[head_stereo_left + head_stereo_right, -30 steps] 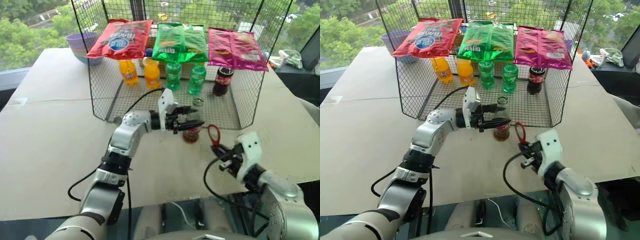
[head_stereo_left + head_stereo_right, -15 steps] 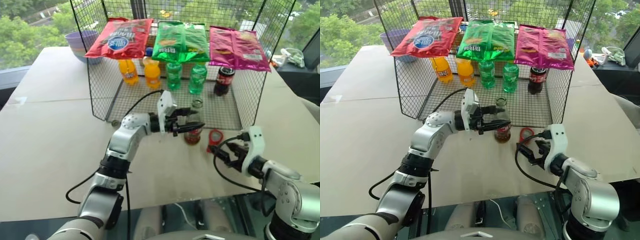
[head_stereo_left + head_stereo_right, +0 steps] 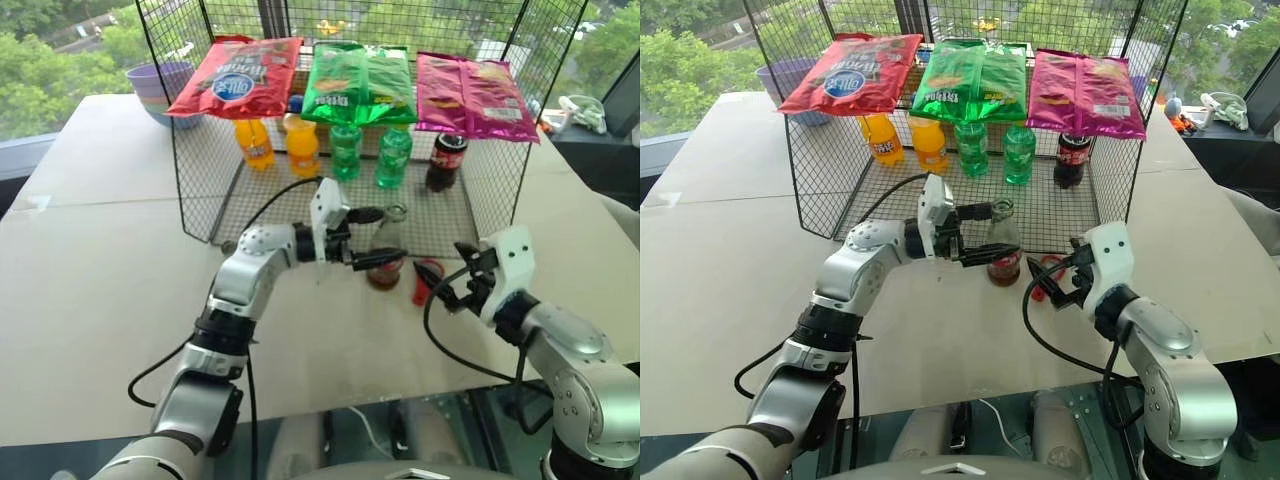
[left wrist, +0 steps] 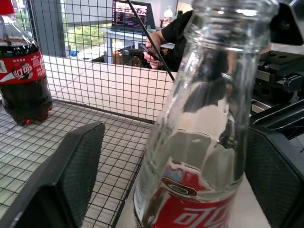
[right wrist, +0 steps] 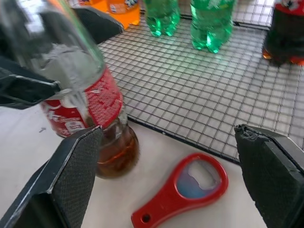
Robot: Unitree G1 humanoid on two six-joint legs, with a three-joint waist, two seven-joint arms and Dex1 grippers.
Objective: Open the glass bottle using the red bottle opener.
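The glass bottle [image 3: 386, 248], clear with a red label and dark cola at the bottom, stands upright on the table just in front of the wire rack. My left gripper [image 3: 372, 238] reaches in from the left and is open. Its fingers [image 4: 71, 166] stand on either side of the bottle [image 4: 199, 142] with gaps showing. The red bottle opener [image 5: 184, 187] lies flat on the table to the right of the bottle [image 5: 83, 102], ring head toward the rack. My right gripper [image 3: 455, 278] hovers open just right of the opener [image 3: 428, 276], holding nothing.
A wire mesh rack [image 3: 195, 170] stands behind the bottle with snack bags [image 3: 350, 82] on top, and orange bottles [image 3: 303, 148], green bottles [image 3: 393, 155] and a dark cola bottle [image 3: 445, 160] inside. Bowls [image 3: 160, 85] sit at the back left. A person [image 4: 168, 35] shows beyond the mesh.
My right gripper opened and let go of the opener, which now lies on the table, and the hand rose and drew off to the right. The left fingers opened away from the bottle.
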